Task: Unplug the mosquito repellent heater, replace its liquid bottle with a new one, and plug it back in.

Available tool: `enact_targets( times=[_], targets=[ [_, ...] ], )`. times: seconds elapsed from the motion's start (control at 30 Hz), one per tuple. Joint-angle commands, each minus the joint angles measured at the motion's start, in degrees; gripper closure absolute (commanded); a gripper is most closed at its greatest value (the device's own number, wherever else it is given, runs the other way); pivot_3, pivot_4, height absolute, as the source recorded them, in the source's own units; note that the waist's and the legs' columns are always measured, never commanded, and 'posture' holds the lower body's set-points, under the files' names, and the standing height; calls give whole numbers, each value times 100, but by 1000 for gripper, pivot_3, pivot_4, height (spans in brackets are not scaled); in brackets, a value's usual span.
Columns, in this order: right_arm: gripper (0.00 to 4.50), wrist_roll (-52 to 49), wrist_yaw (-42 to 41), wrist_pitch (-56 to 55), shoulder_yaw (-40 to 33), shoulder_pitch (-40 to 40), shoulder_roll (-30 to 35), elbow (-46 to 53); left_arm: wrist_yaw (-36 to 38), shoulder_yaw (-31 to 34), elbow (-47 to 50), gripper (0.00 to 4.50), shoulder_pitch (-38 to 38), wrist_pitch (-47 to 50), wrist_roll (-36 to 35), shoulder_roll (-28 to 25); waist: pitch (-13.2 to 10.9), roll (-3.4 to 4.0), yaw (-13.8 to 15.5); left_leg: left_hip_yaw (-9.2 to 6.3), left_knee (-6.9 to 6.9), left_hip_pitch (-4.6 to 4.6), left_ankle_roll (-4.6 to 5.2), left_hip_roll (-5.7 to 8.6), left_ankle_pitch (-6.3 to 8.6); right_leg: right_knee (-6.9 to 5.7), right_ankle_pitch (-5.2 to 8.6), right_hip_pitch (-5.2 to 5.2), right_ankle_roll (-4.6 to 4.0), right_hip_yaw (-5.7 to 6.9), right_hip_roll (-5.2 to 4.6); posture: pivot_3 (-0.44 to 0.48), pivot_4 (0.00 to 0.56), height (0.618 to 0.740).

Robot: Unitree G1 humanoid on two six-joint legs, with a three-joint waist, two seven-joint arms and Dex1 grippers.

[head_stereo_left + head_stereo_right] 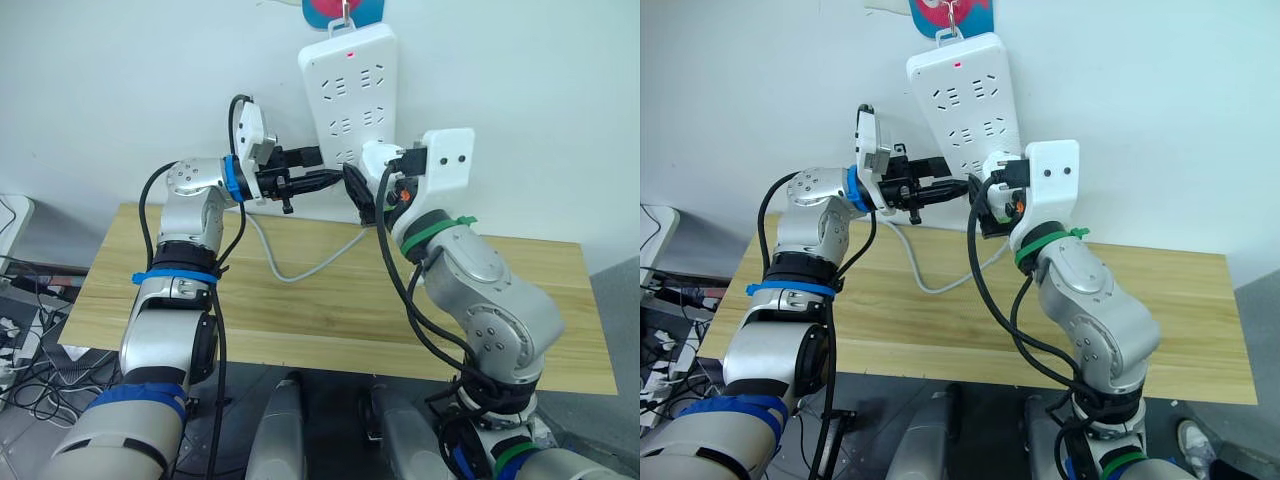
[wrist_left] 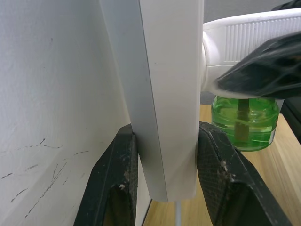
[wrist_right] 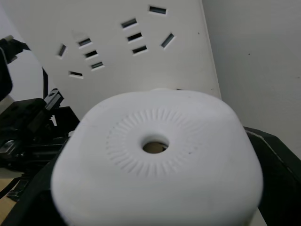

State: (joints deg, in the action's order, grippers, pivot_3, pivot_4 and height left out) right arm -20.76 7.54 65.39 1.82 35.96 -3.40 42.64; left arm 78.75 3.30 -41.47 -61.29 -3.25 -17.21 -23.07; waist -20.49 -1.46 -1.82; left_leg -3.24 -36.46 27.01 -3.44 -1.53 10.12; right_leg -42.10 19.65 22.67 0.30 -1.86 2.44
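Left gripper [image 2: 164, 188] clamped on power strip [image 1: 352, 90] edge, right gripper [image 3: 155, 188] gripping heater [image 3: 157, 160]

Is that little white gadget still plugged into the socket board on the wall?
Plugged in, it seems: the mosquito repellent heater sits flush against the power strip, no prongs showing, green bottle hanging beneath.

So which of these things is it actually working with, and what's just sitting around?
In the job:
- mosquito repellent heater, held by right gripper
- green liquid bottle under it
- power strip, clamped by left gripper

Just there:
- wooden table
- cables on the floor
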Motion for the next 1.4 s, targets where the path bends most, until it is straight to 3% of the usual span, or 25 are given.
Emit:
enact_targets(
  times=[0.03, 0.27, 0.33, 0.43, 0.6, 0.77, 0.87, 0.97, 1.13, 1.33, 1.4],
  targets=[
    [40, -326, -84, 522, -184, -108, -56, 855, 316, -185, 123, 3107, -114, -275, 46, 29, 0, 0, -3, 0, 4, 1, 0, 0, 0, 1, 0, 0, 0, 0, 0, 4, 313, 740],
    [40, -923, -4, 1118, -495, -500, 84, 1730, 306, -190, -6, 3107, -136, -411, 73, 37, 0, -1, -8, -4, 8, -1, 0, 0, 0, 4, 0, 0, 0, 2, -1, -6, 312, 740],
    [40, -1551, 147, 778, -606, -760, 564, 1736, 311, -187, -38, 3107, -144, -445, 73, 39, 1, -2, -7, -2, 6, -2, 0, 1, 0, 6, 0, 0, 0, 1, -2, -5, 311, 740],
    [40, -2497, 228, 64, -822, -1212, 1782, 1736, 276, -163, -228, 3107, -206, -653, 119, 48, 2, -3, 3, 0, 2, 0, 0, 11, 0, 11, 0, -3, 0, 3, -9, -9, 314, 740],
    [0, -3495, 620, -760, -1050, -1800, 2826, 1736, 367, -136, -503, 1527, -279, -741, 162, -3, 1, -4, -32, 16, -5, -3, 22, 22, 12, 8, 0, -4, 0, -6, -14, -12, 318, 740],
    [0, -3809, 436, -1199, -1142, -2105, 3480, 1736, 184, -39, -669, 42, -225, -841, 310, -327, 1, -4, -146, 19, -33, -6, 32, 10, 9, -5, 0, -6, 1, -12, 0, -5, 327, 740],
    [0, -3829, 170, -1341, -1190, -2145, 3682, 1701, 132, 23, -329, 42, 46, -646, 253, -572, 1, -4, -179, 23, -36, -9, 33, 0, 9, -5, 0, -6, 1, -19, 10, 14, 328, 740],
    [568, -3763, -244, -1515, -1150, -2111, 3880, 1589, 155, 58, 509, 0, 574, -110, 47, -827, 1, -4, -180, 21, -33, -11, 32, -4, 9, -7, 1, -7, 1, -23, 17, 35, 331, 740],
    [2352, -3317, -949, -1808, -758, -1913, 4063, 1295, -118, 307, 2366, 0, 1675, 1118, -478, -1374, 1, -4, -126, 14, -31, -12, 12, -11, -3, -5, 1, -7, 1, -22, 17, 72, 334, 740],
    [4448, -2596, -1423, -2159, -19, -1416, 3751, 722, -534, 676, 3892, 0, 2503, 1730, -1088, -1603, 1, -3, 14, -7, -38, -23, 6, -12, -7, 3, 1, -24, 1, -23, 16, 106, 332, 740],
    [4448, -2307, -1538, -2252, 273, -1200, 3586, 484, -637, 741, 4269, 0, 2726, 1716, -1248, -1551, 1, -3, 29, -12, -37, -25, 6, -8, -7, 7, 1, -28, 1, -27, 13, 111, 334, 740]
  ],
)
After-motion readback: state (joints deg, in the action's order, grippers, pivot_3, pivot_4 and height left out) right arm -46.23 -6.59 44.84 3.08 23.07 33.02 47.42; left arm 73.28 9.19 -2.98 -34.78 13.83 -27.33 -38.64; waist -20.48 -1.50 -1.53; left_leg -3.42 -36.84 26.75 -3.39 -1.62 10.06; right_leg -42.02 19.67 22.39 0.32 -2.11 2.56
